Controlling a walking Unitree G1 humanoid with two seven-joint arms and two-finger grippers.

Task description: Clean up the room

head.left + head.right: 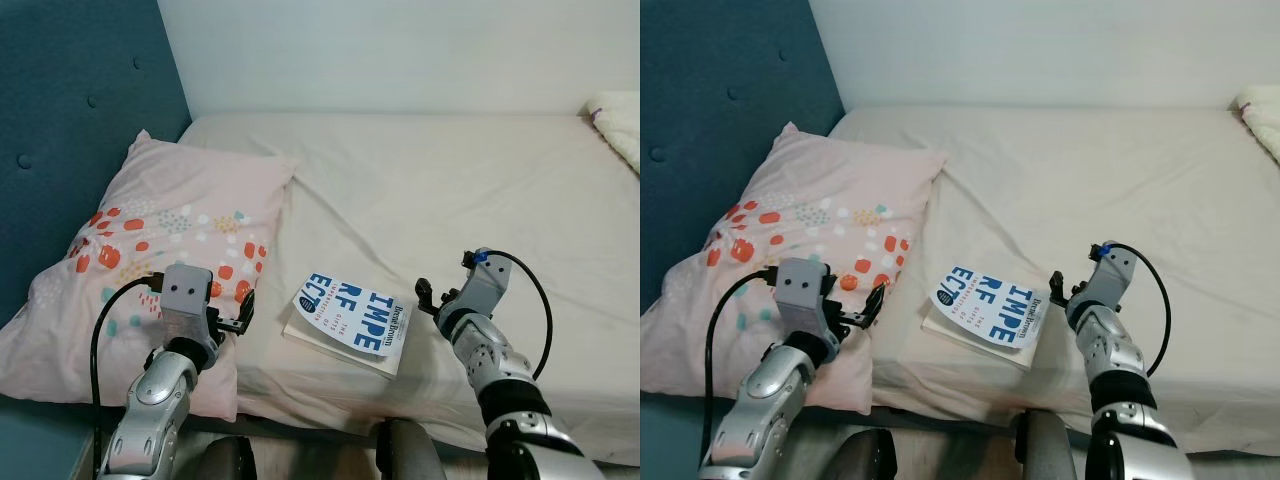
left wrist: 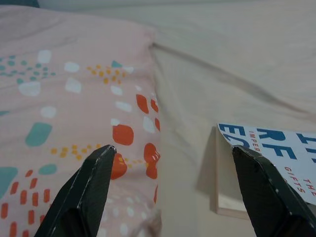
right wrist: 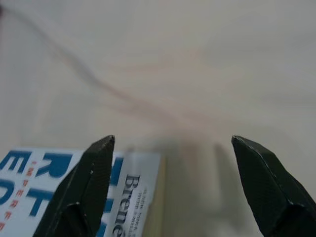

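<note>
A white book (image 1: 348, 322) with big blue letters lies flat on the beige bed sheet (image 1: 450, 190), close to the bed's front edge. Left of it rests a pink pillow (image 1: 160, 250) with orange, teal and white spots. My left gripper (image 1: 243, 310) is open over the pillow's near right corner, and the left wrist view looks between its fingertips (image 2: 174, 149) to the pillow (image 2: 74, 98) and the book's corner (image 2: 266, 148). My right gripper (image 1: 432, 295) is open just right of the book, low over the sheet, with the book's edge (image 3: 123, 182) beside one finger.
A teal padded headboard (image 1: 70, 120) stands behind the pillow on the left, and a white wall (image 1: 400, 50) runs along the far side. A white fluffy item (image 1: 618, 125) lies at the bed's far right. The bed's front edge (image 1: 330, 410) drops to the floor near my legs.
</note>
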